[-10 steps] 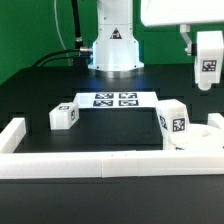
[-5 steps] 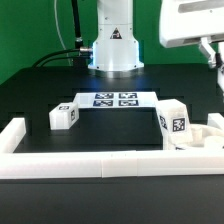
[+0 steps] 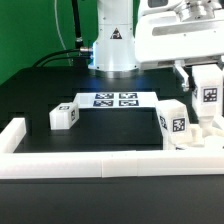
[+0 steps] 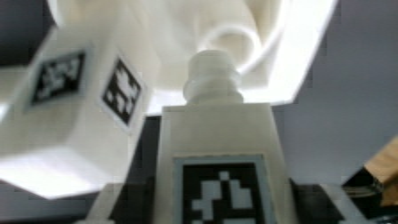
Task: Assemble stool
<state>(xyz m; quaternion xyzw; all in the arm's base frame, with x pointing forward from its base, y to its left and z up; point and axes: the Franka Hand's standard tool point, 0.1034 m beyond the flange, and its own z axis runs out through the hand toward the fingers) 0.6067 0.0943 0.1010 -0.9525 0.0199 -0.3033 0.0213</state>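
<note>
My gripper (image 3: pixel 207 82) is shut on a white stool leg (image 3: pixel 208 95) with a square tag, held just above the white seat (image 3: pixel 203 142) at the exterior view's right. In the wrist view the held leg (image 4: pixel 222 165) fills the middle between the jaws, and its round peg (image 4: pixel 210 72) points at the seat's white body (image 4: pixel 267 40). A second tagged leg (image 3: pixel 172 122) stands fitted in the seat and shows in the wrist view (image 4: pixel 80 90) next to the held one. A third leg (image 3: pixel 64 116) lies on the table at the exterior view's left.
The marker board (image 3: pixel 112 100) lies flat in front of the robot base (image 3: pixel 113 45). A long white rail (image 3: pixel 100 165) borders the table's near edge, with a raised end block (image 3: pixel 12 132) at the left. Black cables hang behind the base.
The gripper with the leg swung out towards the exterior view's right edge, then came back and lower. The leg now hangs just above the seat. The other parts have not moved.
</note>
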